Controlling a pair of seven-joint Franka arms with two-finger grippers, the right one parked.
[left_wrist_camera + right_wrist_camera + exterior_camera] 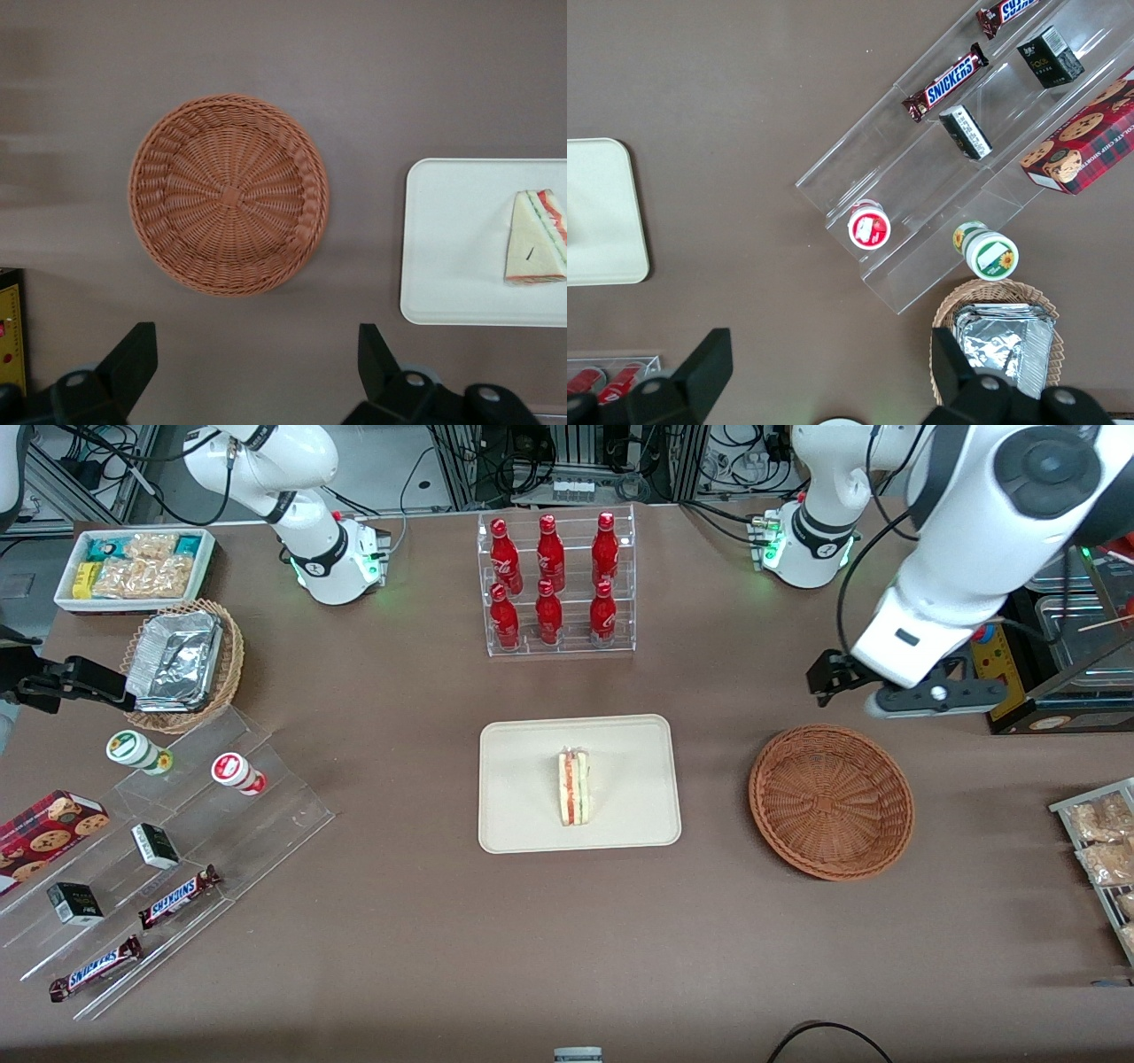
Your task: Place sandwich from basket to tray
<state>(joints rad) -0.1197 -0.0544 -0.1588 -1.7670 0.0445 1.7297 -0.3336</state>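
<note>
The sandwich (574, 786) lies on the cream tray (523, 779) in the middle of the table, its red and green filling edge showing. The reddish-brown wicker basket (831, 802) sits beside the tray toward the working arm's end and holds nothing. My left gripper (833, 675) hangs open and empty above the table, farther from the front camera than the basket and clear of it. The left wrist view shows the open gripper (255, 336), the empty basket (229, 193), and the tray (452, 239) with the sandwich (536, 250) on it.
A clear rack of red bottles (554, 584) stands farther from the front camera than the tray. Acrylic steps with snacks (159, 850), a tan basket of foil trays (182, 664) and a white snack bin (133, 567) lie toward the parked arm's end. Snack packets (1103, 850) lie at the working arm's end.
</note>
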